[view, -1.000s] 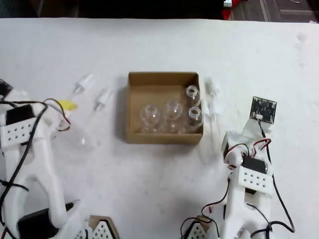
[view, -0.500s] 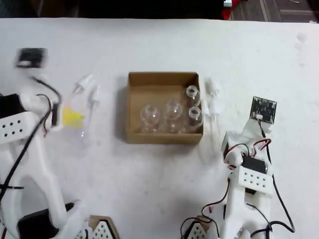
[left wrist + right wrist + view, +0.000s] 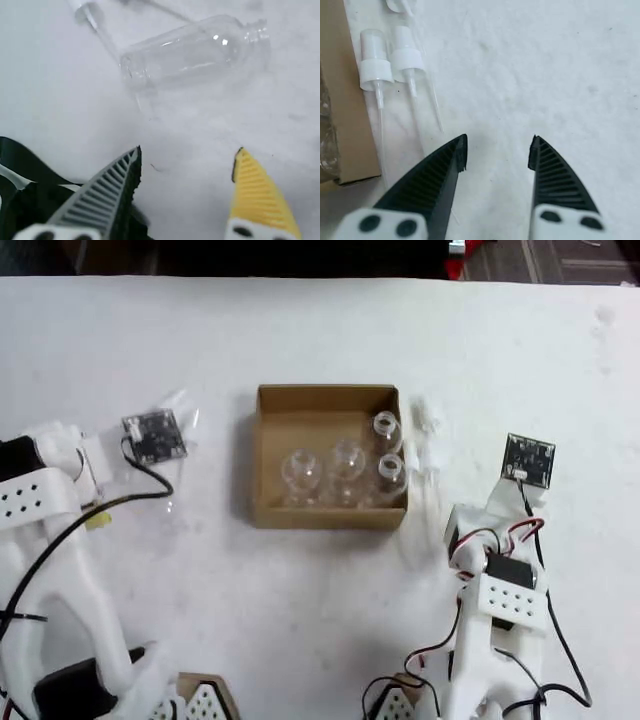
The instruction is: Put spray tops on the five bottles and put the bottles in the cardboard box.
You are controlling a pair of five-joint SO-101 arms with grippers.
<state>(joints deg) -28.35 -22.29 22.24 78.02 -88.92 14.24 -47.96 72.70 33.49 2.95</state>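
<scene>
Right gripper [image 3: 499, 140]: fingers spread wide, nothing in them. It's hanging over bare table [image 3: 320, 330] on the near right, just off the box's right wall.
Left gripper [image 3: 188, 152]: also wide open and empty, sitting over the loose bottle on the left side of the table.
Loose bottle [image 3: 195, 50]: lying on its side, left of the box and apart from it. Neck is open, no top on it. One top [image 3: 84, 11] lies just beside its base end, the tube running past the base; can't tell if it actually touches.
Box [image 3: 268, 455]: middle of the table, with four bottles [image 3: 346, 460] standing inside, bunched toward the right and near walls. Their necks look bare to me.
Tops [image 3: 375, 60]: two lying side by side outside the box's right wall, tubes pointing toward the near edge.
Done so far: four of the five bottles are in the box, but by the look of it none has a top on.
Left to do: pretty much the whole capping job, I'd say. All five need tops, and the loose bottle has to get into the box. The boxed four probably get capped in place or lifted out first.
</scene>
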